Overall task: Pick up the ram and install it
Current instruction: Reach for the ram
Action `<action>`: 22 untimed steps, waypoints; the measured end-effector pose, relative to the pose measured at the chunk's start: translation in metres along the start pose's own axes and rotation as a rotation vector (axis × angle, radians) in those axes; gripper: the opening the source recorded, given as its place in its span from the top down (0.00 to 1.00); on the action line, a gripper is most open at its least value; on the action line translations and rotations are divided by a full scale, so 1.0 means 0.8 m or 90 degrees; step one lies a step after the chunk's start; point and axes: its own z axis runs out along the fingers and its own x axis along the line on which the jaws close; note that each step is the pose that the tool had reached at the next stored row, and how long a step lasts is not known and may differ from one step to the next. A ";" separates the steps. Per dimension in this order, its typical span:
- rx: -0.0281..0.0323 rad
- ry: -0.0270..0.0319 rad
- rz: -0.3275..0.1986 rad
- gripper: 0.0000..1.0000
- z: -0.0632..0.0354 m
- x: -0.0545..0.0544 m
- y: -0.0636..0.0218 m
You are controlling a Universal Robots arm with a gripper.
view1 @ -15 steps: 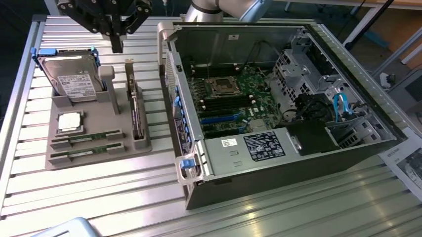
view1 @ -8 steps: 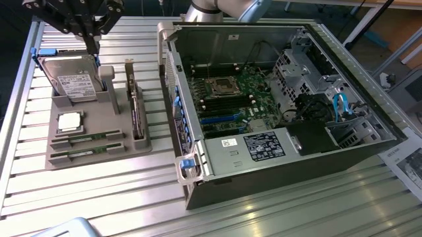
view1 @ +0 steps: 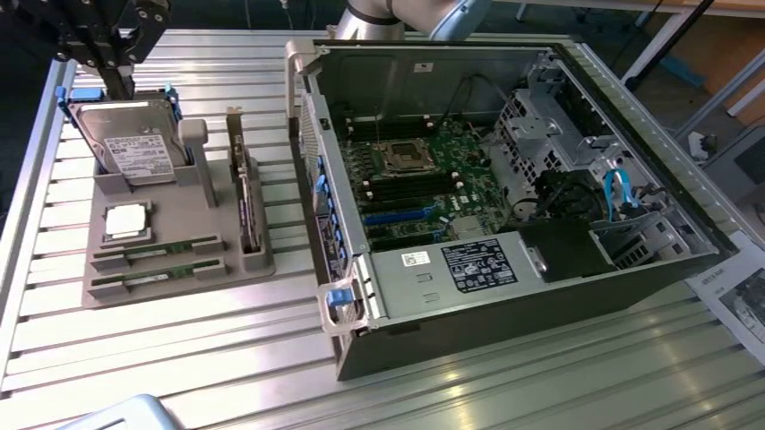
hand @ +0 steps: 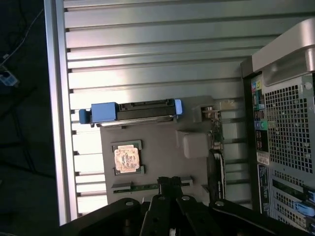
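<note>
bench (view1: 179,358): ribbed aluminium slats running across, pale and glaring under the room light. past its edge on the exterior view's left the floor is dark. a wooden surface shows at the far upper corner on the exterior view's right. a printed sheet (view1: 732,300) lies at the bench edge beside the case.

grey tray (view1: 179,291) on the exterior view's left half of the bench. it holds:
- hard drive (view1: 138,143), upright, blue end clips
- processor chip (view1: 128,221), flat in its recess
- expansion card (view1: 245,202), on edge in a slot along the side nearest the case
- first ram stick (view1: 156,253) and second ram stick (view1: 156,276), standing on edge and parallel in their slots at the tray's near end, just beside the chip. both sit in the tray; neither is lifted.

computer case (view1: 478,340): lying on its side, open, just beside the tray. green motherboard (view1: 442,179) exposed inside.

jaws: closed, nothing between them. exterior view has them high over the far end of the tray, above the hard drive. in the wrist view the fingertips (hand: 166,183) meet over the tray's ram end, apart from the sticks.
</note>
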 end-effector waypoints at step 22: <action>0.0001 0.0002 0.000 0.90 -0.001 0.012 -0.009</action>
